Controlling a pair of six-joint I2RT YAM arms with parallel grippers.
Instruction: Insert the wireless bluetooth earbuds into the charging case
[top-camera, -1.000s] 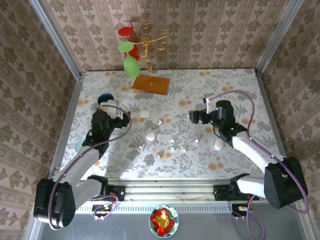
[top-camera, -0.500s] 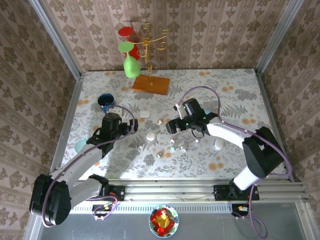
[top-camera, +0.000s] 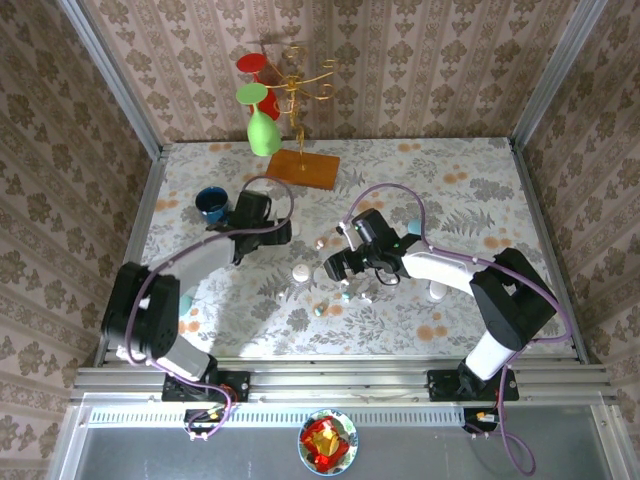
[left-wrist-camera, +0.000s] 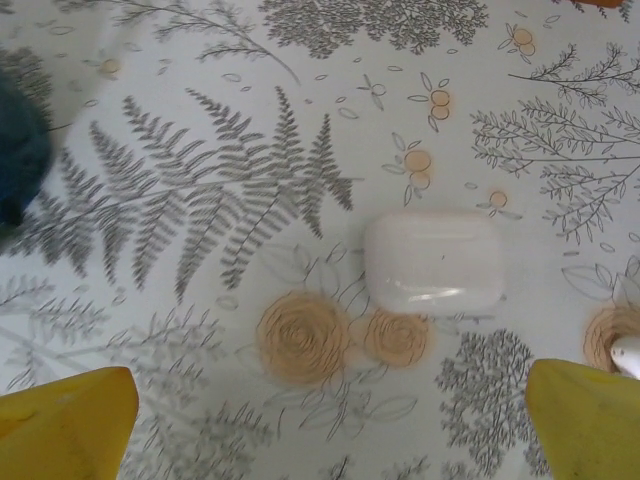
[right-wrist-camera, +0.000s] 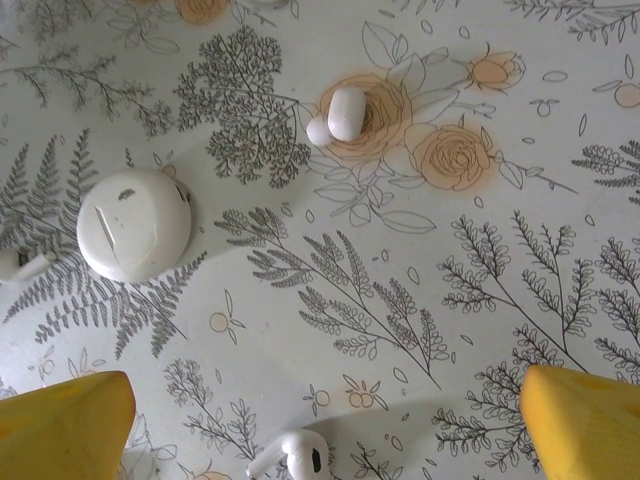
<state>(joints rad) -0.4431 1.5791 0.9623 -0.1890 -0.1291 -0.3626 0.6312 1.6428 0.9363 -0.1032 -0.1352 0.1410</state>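
A white rounded-square charging case (left-wrist-camera: 432, 262) lies shut on the floral cloth, just ahead of my open left gripper (left-wrist-camera: 325, 430), which hovers over it with nothing between its yellow fingertips (left-wrist-camera: 65, 425). In the top view the left gripper (top-camera: 278, 232) is over this case. My right gripper (right-wrist-camera: 322, 430) is open and empty above a round white case (right-wrist-camera: 133, 224). One white earbud (right-wrist-camera: 338, 114) lies farther ahead and another earbud (right-wrist-camera: 298, 455) lies between the fingers, low in the view. In the top view the right gripper (top-camera: 332, 268) is beside the round case (top-camera: 300, 271), with several small buds (top-camera: 320, 310) scattered nearby.
A blue cup (top-camera: 211, 204) stands just left of the left gripper. A gold stand with green and red glasses (top-camera: 262, 128) on an orange base (top-camera: 302, 168) is at the back. Another white case (top-camera: 437, 290) lies to the right. A bowl of sweets (top-camera: 328, 440) sits below the rail.
Both arms have swung toward the middle. The left gripper moved right and away, over the square case. The right gripper moved left, over the round case and buds. Both stayed open.
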